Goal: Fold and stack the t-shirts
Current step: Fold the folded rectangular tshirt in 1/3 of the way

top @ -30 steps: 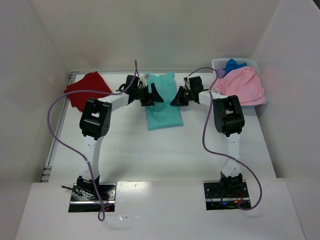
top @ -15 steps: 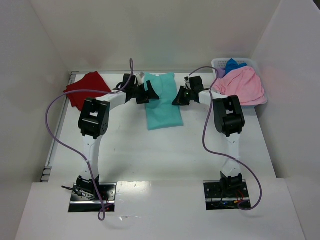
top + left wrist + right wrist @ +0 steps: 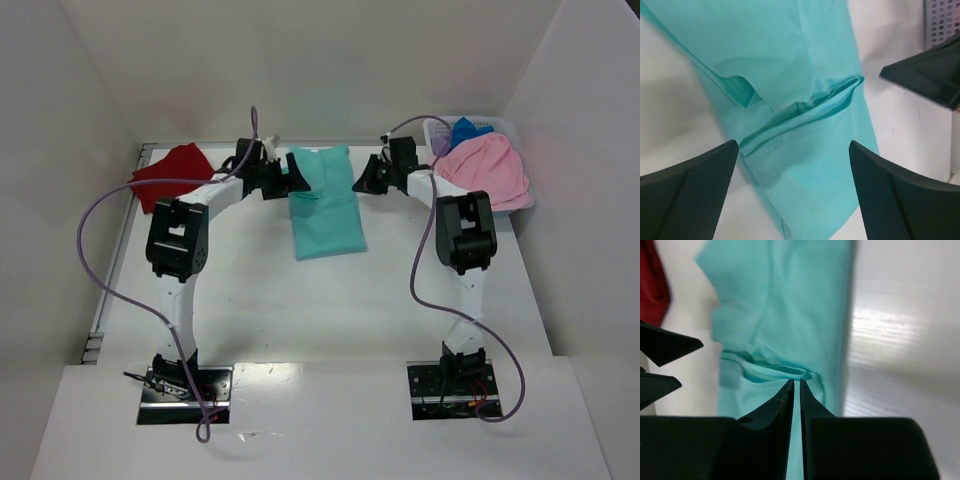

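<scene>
flanking teal t-shirt (image 3: 326, 215), left gripper (image 3: 297, 180), right gripper (image 3: 362, 181)

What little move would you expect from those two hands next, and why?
Probably the right hand should open: it is closed on nothing, the left hand is open, and the teal shirt between them lies as a long strip, its lower end already folded up to about the middle.

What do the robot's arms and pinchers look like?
The left arm and right arm are white tubes with chunky black joints. Each is bolted to a black base plate. A purple cable loops along each one. The left gripper and right gripper have black pointed fingers, and the left ones look finely dotted.
</scene>
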Controlling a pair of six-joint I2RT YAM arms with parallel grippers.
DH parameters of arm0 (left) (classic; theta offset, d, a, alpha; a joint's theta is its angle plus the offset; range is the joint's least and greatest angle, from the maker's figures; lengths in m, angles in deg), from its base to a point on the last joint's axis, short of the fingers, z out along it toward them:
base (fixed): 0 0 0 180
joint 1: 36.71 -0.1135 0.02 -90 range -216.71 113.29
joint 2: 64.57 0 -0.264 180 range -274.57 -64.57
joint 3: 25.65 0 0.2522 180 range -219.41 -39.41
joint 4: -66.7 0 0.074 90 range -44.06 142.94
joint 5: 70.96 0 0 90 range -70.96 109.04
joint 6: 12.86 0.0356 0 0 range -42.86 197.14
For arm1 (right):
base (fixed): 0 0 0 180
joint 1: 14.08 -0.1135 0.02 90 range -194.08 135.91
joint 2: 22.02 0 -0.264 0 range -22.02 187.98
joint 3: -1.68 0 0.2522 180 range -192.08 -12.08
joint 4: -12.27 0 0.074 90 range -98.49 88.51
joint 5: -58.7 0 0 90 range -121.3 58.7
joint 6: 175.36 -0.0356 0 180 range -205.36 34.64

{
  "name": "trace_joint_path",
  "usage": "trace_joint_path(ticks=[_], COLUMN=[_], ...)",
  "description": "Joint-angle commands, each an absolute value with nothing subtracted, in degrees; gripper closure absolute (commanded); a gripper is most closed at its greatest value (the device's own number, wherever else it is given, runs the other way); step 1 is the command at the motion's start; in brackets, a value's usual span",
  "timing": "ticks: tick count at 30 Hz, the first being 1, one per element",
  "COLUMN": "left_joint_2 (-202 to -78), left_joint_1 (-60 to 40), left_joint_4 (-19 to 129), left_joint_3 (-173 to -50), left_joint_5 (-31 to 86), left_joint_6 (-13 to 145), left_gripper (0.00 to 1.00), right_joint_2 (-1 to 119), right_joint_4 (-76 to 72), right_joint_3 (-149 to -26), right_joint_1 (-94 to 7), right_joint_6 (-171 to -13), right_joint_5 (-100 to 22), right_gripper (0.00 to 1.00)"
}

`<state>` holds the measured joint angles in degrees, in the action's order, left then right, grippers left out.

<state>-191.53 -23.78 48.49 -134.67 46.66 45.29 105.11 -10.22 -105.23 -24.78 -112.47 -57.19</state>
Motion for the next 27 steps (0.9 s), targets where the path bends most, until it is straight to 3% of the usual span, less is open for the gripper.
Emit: trace_joint_path(ticks=[1, 9, 15, 17, 20, 27], left_joint_2=[-182.98, -173.57, -170.93, -169.26, -167.68, -163.28], left_joint_1=[-24.58, -23.0, -19.05, -18.26, -16.94, -13.77], left_joint_4=[46.97, 43.28, 39.49, 39.49, 38.96, 39.58], left_joint_3=[-135.48, -128.1, -120.81, -117.91, -112.9, -104.54], left_joint_5=[44.45, 36.45, 36.28, 36.27, 36.27, 35.57], left_joint_6=[49.72, 54.28, 53.5, 51.48, 49.38, 44.55], left_gripper=[0.01, 0.01, 0.01, 0.01, 0.01, 0.01], right_joint_2=[96.55, 87.76, 81.26, 79.41, 76.42, 72.55], right_joint_4=[-10.35, -10.54, -11.33, -11.33, -11.33, -12.56], right_joint_3=[-112.88, -103.51, -92.08, -87.16, -81.53, -73.87], right_joint_1=[-24.46, -24.98, -26.73, -27.44, -28.85, -28.85], right_joint_6=[-110.15, -107.51, -106.98, -106.98, -107.5, -108.65], right_joint_5=[-56.53, -53.02, -52.31, -50.99, -49.76, -49.23], right_gripper=[0.86, 0.77, 0.6, 0.48, 0.38, 0.35])
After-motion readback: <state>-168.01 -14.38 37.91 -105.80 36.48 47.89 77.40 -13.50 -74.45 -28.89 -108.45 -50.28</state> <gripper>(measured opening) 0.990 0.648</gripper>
